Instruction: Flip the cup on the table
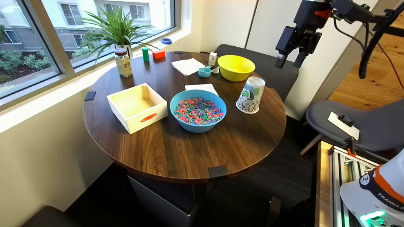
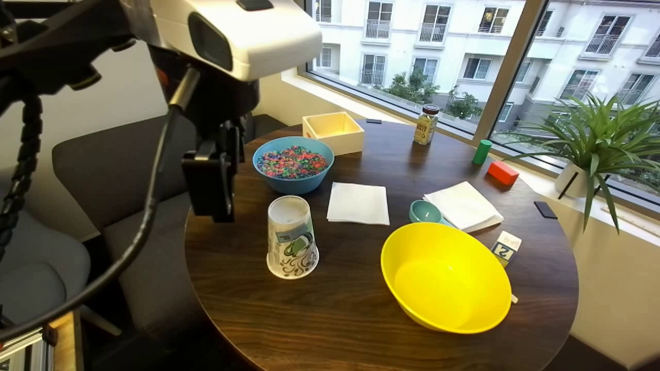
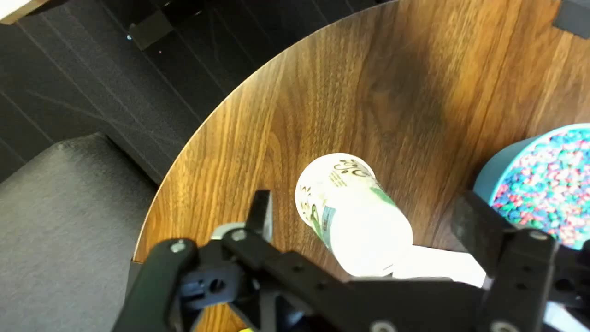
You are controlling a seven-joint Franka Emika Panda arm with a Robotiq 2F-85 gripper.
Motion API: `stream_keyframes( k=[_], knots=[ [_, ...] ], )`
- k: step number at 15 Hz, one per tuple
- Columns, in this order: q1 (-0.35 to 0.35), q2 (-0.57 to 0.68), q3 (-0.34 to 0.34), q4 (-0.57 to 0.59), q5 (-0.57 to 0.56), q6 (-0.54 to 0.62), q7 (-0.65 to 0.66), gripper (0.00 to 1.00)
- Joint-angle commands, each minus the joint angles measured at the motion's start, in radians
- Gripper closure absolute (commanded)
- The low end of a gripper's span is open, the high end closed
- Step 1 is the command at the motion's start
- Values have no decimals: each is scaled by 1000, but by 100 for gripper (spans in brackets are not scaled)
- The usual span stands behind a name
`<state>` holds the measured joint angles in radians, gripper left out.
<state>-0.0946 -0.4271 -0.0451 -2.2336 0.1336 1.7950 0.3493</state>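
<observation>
Empty gripper (image 1: 289,61), spread wide, above an upside-down paper cup (image 1: 251,95).
The cup stands below the gripper, framed between its fingers (image 3: 259,210) in the wrist view, long axis vertical, wide rim down on the round wooden table (image 1: 176,151); turning it over likely needs a wrist roll. Beyond sits the blue bowl (image 1: 198,128).

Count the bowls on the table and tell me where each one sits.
2: the blue bowl of coloured bits, beside the wooden box; the yellow bowl, beside the small block. No others show.
</observation>
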Motion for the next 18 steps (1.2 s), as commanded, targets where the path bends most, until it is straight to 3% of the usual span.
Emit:
stream_keyframes(
  k=[1, 7, 18],
  knots=[
    [-39, 55, -30, 41, 72, -33, 65, 0],
    [-70, 172, -56, 94, 142, -35, 156, 0],
    [-71, 376, -112, 243, 292, -108, 151, 0]
  ],
)
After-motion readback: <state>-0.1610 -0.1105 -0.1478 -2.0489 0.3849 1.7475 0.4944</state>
